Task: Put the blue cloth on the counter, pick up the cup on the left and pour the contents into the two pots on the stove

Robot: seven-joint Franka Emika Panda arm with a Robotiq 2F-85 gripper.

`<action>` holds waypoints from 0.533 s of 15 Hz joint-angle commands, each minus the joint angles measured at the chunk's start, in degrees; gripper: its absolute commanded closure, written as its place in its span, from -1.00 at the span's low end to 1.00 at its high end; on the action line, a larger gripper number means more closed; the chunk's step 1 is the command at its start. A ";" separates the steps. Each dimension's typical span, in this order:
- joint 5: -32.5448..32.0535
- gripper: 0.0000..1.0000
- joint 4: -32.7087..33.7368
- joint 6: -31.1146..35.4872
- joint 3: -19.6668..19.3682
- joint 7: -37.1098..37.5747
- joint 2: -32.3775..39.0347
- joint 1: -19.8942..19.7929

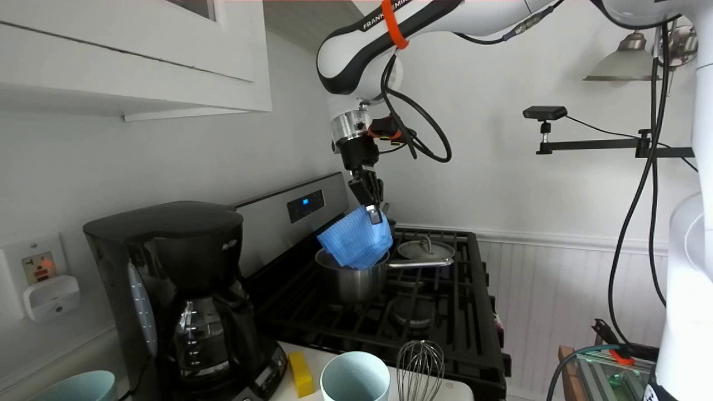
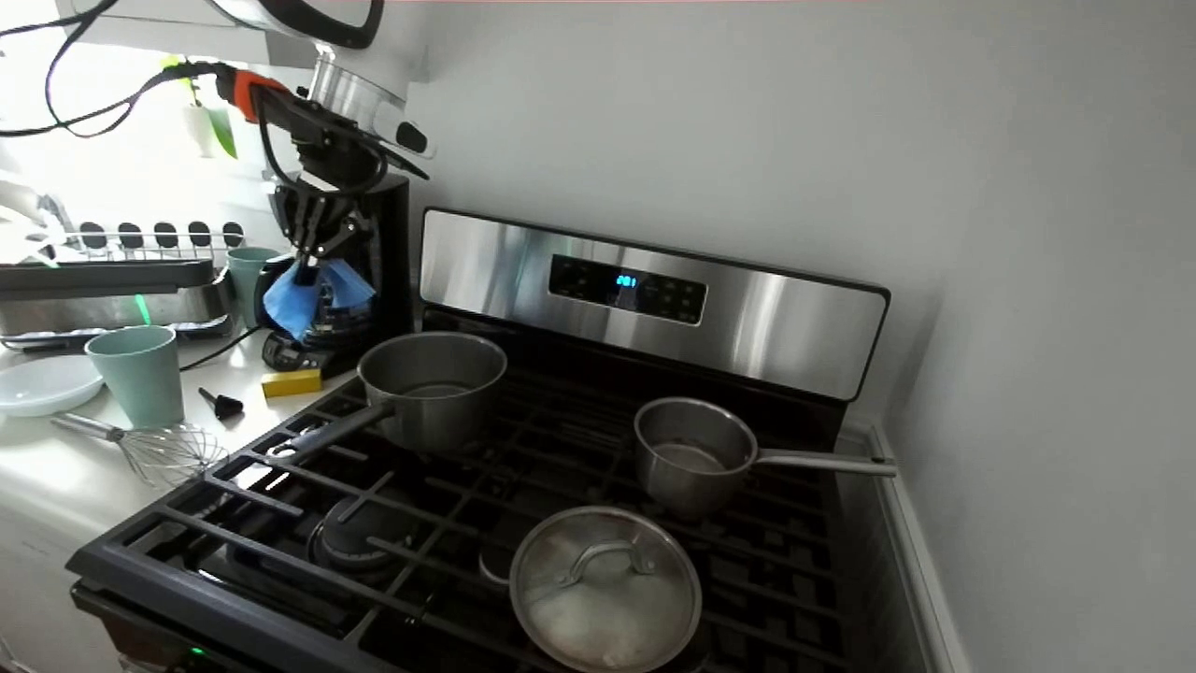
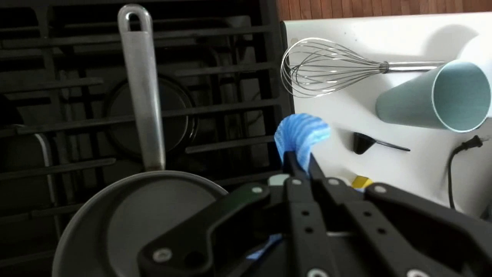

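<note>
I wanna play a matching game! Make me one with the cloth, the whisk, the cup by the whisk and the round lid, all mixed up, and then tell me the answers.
Things:
1. cloth
2. whisk
3. cup by the whisk
4. round lid

Match with:
A. on the stove
B. held in the gripper
C. mint green, standing upright
D. lying on the counter

Right pairs: 1-B, 2-D, 3-C, 4-A

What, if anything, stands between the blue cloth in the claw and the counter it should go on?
Nothing visible stands between the blue cloth, pinched in the claw, and the counter. On the counter itself, the cup, whisk, small black utensil and yellow block take up space, so the landing spot may need choosing.
</note>
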 commanded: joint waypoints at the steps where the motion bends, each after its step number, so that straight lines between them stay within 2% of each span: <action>1: 0.04 0.93 0.15 -0.05 -0.63 0.07 0.08 0.75; 4: 0.04 0.98 0.29 0.02 -1.10 0.05 0.33 0.47; 8: -0.51 0.98 -4.75 0.99 0.22 -2.46 -1.88 1.99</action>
